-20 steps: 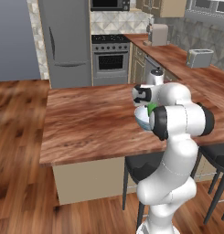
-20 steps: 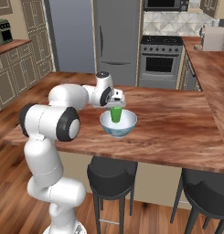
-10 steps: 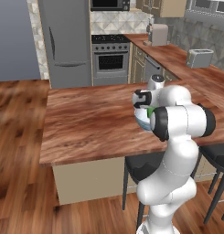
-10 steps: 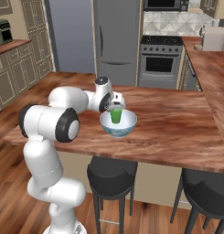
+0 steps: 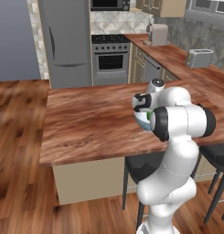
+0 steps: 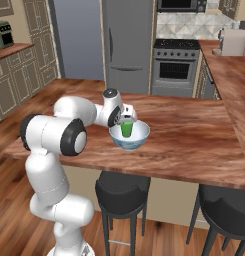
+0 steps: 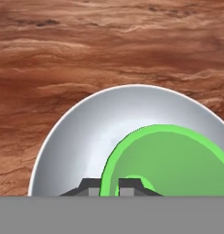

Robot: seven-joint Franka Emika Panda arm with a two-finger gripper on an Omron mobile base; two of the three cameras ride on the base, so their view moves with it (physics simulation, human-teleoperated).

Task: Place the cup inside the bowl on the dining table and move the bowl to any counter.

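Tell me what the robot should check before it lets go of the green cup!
1. cup is inside the bowl: ok.
2. cup stands upright: ok.
3. hand is shut on the cup's rim: ok.
4. cup's bottom rests on the bowl's floor: cannot tell.
5. bowl sits well in from the dining table edge: ok.
6. Bowl has reached a counter: not ok, it is on the dining table.

A home kitchen: steel fridge, oven range, toaster on the wood-topped counter, beige cabinets, stools at the island, wood floor.
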